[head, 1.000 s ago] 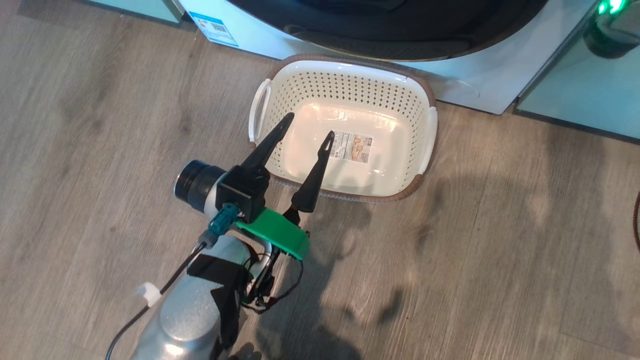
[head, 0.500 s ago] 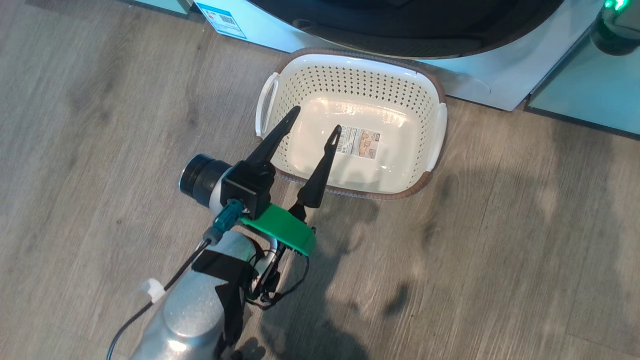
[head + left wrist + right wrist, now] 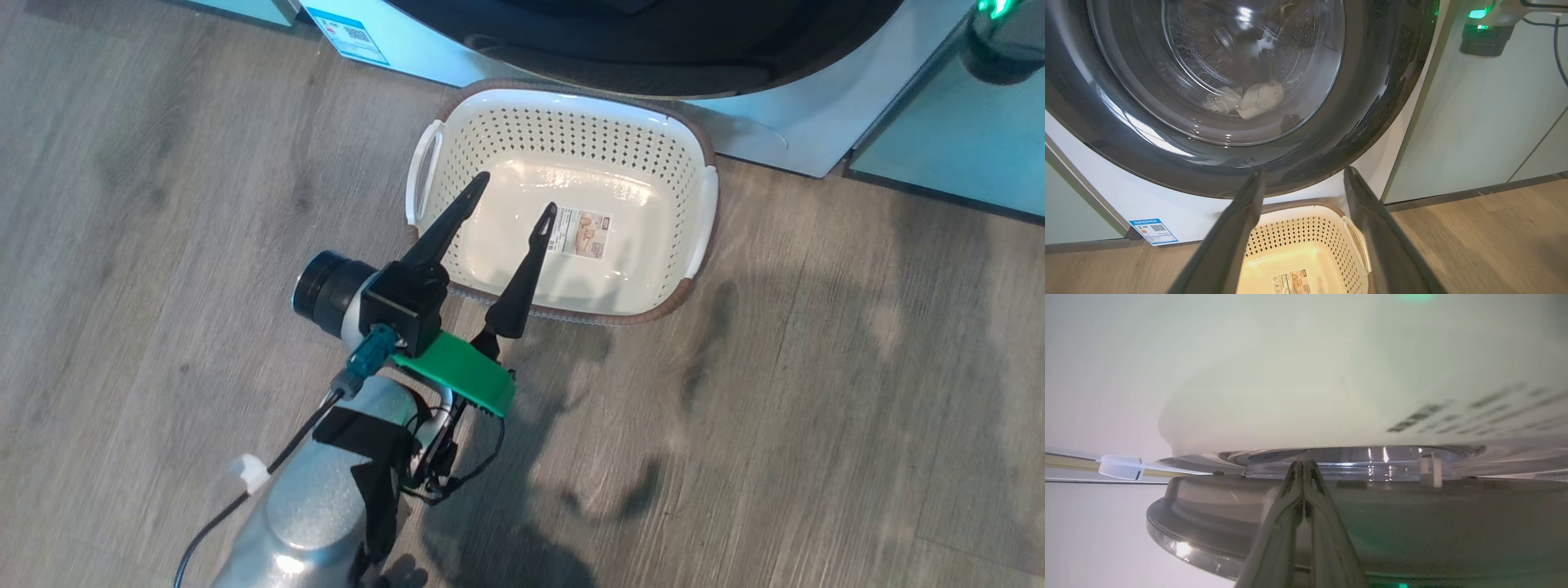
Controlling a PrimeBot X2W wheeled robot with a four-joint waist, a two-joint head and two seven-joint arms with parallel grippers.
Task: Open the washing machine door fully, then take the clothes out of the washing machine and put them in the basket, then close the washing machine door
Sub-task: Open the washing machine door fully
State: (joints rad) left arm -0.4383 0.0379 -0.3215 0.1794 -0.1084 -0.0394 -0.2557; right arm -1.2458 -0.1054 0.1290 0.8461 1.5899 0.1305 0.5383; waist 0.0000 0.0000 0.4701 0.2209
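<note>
The cream perforated basket stands on the floor right in front of the white washing machine. My left gripper hovers open and holds nothing over the basket's near left corner. In the left wrist view the left gripper points at the washing machine door, above the basket. Behind the door's glass the pale clothes lie in the drum. My right gripper is shut, its tips at the seam between the door's dark rim and the machine's white front.
Pale green cabinet panels flank the machine on both sides. A blue-and-white label sits at the machine's lower left corner. The right arm's dark body with a green light hangs by the door's right edge. Wooden floor spreads around the basket.
The head view has shifted slightly, so the camera moved. The left gripper stays open over the basket's near left corner.
</note>
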